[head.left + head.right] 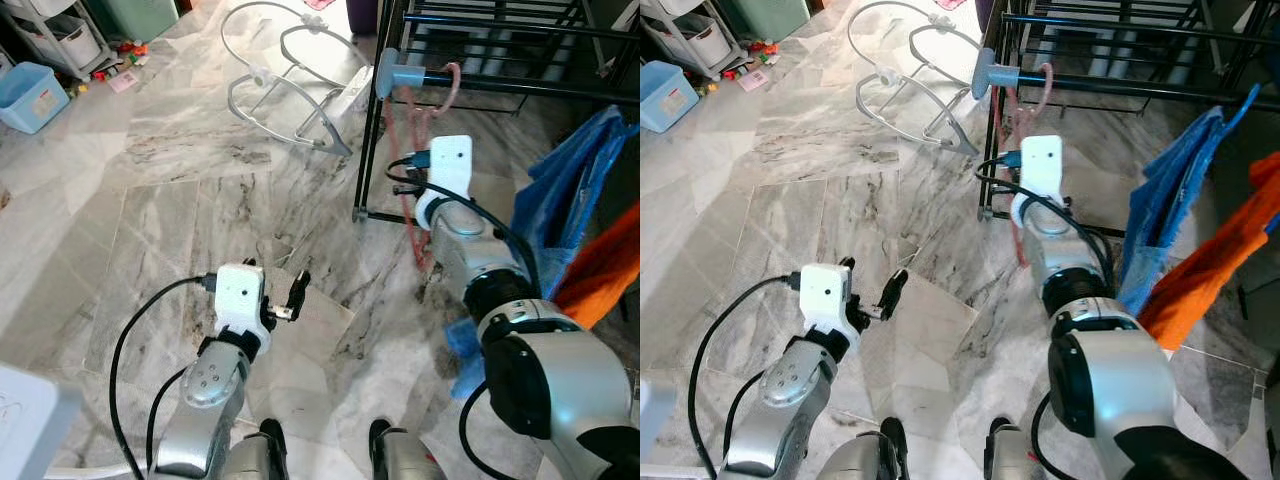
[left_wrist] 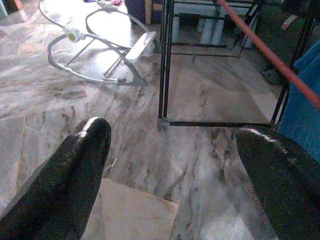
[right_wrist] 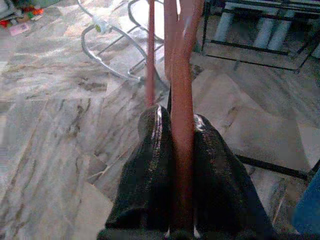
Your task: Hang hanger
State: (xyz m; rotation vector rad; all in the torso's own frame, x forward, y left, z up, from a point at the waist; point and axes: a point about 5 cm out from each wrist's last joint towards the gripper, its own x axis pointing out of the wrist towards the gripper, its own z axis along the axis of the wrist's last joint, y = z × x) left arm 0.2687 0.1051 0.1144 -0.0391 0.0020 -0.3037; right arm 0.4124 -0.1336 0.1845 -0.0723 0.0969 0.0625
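Observation:
A pink-red hanger [image 3: 182, 75] hangs at the end of the black drying rack's top rail [image 1: 520, 88], its hook [image 1: 453, 82] curled over the rail just past the grey end cap [image 1: 388, 72]. My right gripper [image 3: 182, 127] is raised to the rack and shut on the hanger's thin bar, which runs up between both fingers. The hanger's lower part drops toward the floor beside the rack leg. My left gripper [image 2: 170, 165] is held low over the marble floor, open, with nothing between its fingers [image 2: 75, 165].
A blue cloth [image 1: 570, 190] and an orange cloth [image 1: 605, 265] hang on the rack to my right. A grey metal tube frame [image 1: 290, 80] lies on the floor ahead. A blue bin [image 1: 30, 95] and small toys sit far left.

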